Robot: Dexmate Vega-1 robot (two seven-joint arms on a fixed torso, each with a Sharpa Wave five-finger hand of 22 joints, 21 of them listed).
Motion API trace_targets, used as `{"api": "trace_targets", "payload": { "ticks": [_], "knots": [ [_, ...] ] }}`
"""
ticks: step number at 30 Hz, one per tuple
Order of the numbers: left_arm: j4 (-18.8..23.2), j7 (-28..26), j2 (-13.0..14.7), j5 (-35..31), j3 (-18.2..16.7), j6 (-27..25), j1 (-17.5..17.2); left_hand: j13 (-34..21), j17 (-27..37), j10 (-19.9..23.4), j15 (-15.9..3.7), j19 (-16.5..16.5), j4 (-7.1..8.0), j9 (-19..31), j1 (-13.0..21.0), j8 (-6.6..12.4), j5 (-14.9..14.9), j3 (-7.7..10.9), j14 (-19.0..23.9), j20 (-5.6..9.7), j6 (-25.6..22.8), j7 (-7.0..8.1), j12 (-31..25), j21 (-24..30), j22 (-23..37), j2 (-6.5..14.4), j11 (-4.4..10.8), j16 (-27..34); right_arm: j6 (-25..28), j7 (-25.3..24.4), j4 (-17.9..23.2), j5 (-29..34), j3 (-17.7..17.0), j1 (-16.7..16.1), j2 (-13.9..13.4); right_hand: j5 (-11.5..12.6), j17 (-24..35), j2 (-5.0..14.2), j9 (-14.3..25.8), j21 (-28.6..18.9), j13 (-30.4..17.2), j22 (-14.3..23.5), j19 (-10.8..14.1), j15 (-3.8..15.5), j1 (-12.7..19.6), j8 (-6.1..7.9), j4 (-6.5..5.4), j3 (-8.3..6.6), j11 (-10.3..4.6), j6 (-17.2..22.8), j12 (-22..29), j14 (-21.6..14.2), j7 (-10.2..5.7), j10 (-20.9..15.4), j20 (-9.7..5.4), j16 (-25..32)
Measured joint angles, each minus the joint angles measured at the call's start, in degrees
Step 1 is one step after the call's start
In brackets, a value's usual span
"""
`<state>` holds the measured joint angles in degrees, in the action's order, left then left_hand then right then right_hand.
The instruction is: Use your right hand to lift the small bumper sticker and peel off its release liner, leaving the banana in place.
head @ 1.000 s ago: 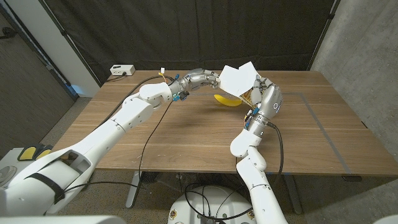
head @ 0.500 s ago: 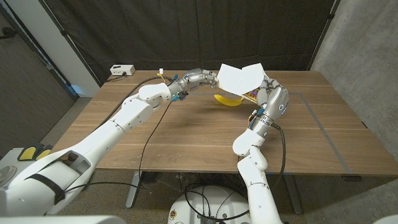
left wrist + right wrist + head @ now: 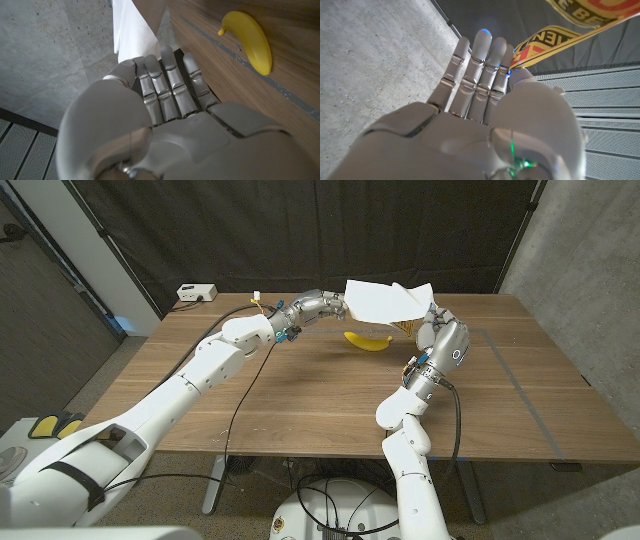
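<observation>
Both hands hold the bumper sticker in the air over the table's far middle, its white backing facing the head camera. My left hand grips the white liner sheet at its left edge. My right hand pinches the other end, where the yellow and red printed face runs out from between thumb and fingers. The two white layers part near the right hand. The yellow banana lies on the table below the sheet, untouched, and shows past my left hand as the banana.
A small white box sits at the table's far left corner. Thin tape lines mark a rectangle on the right part. A dark curtain hangs behind, with a concrete wall to the right.
The sheet has tilted flatter. My right hand has moved right and away from the left hand, stretching the sticker between them. The banana has not moved.
</observation>
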<state>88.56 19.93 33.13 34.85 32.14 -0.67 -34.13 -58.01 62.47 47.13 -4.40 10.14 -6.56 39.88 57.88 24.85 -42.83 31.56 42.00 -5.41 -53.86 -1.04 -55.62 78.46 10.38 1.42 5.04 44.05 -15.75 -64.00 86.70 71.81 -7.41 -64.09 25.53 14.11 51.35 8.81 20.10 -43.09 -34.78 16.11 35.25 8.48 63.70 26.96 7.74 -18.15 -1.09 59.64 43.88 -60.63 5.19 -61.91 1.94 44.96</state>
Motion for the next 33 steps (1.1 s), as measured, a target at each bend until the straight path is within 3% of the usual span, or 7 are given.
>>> {"api": "trace_targets", "payload": {
  "ticks": [10,14,16,18,21,24,33],
  "knots": [
    [-0.6,0.8,-0.1,0.7,0.0,-0.4,0.4,2.8,-2.7,-0.5,0.00,-0.9,-0.14,-2.5,0.2,0.00,0.6,-1.52,0.0,-0.93,0.0,-0.01,3.1,0.4,0.2,0.9,0.62,-2.0,-1.1,0.0,-0.1,-0.4,-0.3,0.2,0.3,0.0,-1.2,-1.33,-1.2,-1.6,2.4,0.0,-1.8,-0.17,-2.6,-0.76,-0.60,-0.80,-1.38,-1.1,-2.1,3.4,-2.65,1.4,1.76,-3.9],
    [-0.9,1.3,-0.2,1.1,0.1,-0.5,0.6,5.5,-5.5,-1.9,0.22,-2.0,-0.78,-4.4,0.9,0.04,2.5,-3.85,-1.1,-1.97,1.6,-0.65,5.1,0.4,0.2,1.7,-0.24,-3.9,-1.9,0.0,-0.3,-0.7,-0.5,0.4,0.3,-1.3,-4.4,-2.67,-2.4,-2.9,4.7,-0.3,-3.2,-1.43,-7.0,-3.74,-2.02,0.62,-0.77,-6.8,-5.7,7.6,-3.63,6.8,2.58,-8.4],
    [-1.1,1.3,-0.3,1.1,0.1,-0.5,0.6,7.1,-7.6,-2.8,0.48,-2.5,-0.74,-5.7,-0.1,4.76,4.1,-5.56,-2.4,-2.50,4.3,-0.56,6.9,0.4,0.2,1.3,-1.04,-5.7,-2.3,0.0,-0.3,-1.0,-0.5,0.4,0.3,-2.3,-6.1,-3.52,-3.2,-3.4,6.1,-0.7,-4.1,-2.59,-10.1,-6.11,-2.99,1.60,-0.40,-11.4,-8.1,10.2,-3.99,10.8,3.10,-10.9],
    [-1.3,1.3,-0.3,1.1,0.1,-0.5,0.7,11.3,-10.8,-7.0,0.65,-3.6,0.24,-7.0,-3.5,4.95,7.7,-8.00,-3.6,-3.49,8.5,-1.13,10.1,0.4,0.2,0.7,-0.51,-8.5,-2.6,0.0,-0.3,-1.6,-0.5,0.4,0.3,-3.3,-8.4,-4.55,-4.2,-3.7,7.8,-1.6,-5.4,-3.95,-14.6,-9.44,-4.43,3.04,0.21,-17.1,-10.9,13.6,-4.13,15.7,3.69,-14.3],
    [-1.6,2.8,-0.3,1.7,0.2,-0.5,0.8,16.6,-18.6,-15.3,1.30,-7.9,1.81,-11.7,-10.4,-4.26,16.8,-11.04,-8.4,-5.63,19.4,-0.77,15.2,-2.6,0.0,-2.1,-2.55,-16.5,-2.6,0.0,-0.6,-3.2,0.1,0.5,-0.9,-3.8,-12.2,-6.10,-5.8,-3.5,10.5,-3.5,-8.3,-6.23,-22.2,-14.87,-6.86,5.47,2.14,-27.8,-16.1,19.7,-4.39,24.7,4.75,-19.9],
    [-2.0,4.2,-0.1,1.8,0.4,-0.1,1.1,22.5,-27.3,-27.8,5.50,-15.9,2.58,-17.3,-16.1,-12.57,27.7,-13.09,-20.0,-6.49,33.9,0.15,24.4,-8.5,-0.2,-3.8,-5.81,-26.7,-2.2,0.0,-0.6,-6.7,3.4,0.3,-4.9,-3.8,-15.2,-7.86,-7.0,-1.6,12.8,-4.9,-12.7,-7.99,-28.2,-16.59,-8.85,7.48,3.79,-36.9,-21.3,26.2,-4.40,33.1,5.86,-24.6],
    [-2.3,6.6,1.1,0.7,1.1,0.7,1.9,30.9,-39.9,-46.0,13.17,-19.8,2.94,-26.6,-23.0,-14.69,32.0,-16.86,-39.9,-6.62,54.5,2.02,40.1,-22.1,-0.4,-5.6,-10.48,-33.5,-1.3,0.0,-0.2,-17.4,9.7,0.1,-12.9,-3.5,-17.4,-9.36,-7.9,1.0,14.7,-5.5,-17.3,-9.53,-34.5,-16.59,-10.94,10.21,5.07,-41.6,-25.4,30.6,-4.28,37.8,7.23,-27.5]
  ]
}}
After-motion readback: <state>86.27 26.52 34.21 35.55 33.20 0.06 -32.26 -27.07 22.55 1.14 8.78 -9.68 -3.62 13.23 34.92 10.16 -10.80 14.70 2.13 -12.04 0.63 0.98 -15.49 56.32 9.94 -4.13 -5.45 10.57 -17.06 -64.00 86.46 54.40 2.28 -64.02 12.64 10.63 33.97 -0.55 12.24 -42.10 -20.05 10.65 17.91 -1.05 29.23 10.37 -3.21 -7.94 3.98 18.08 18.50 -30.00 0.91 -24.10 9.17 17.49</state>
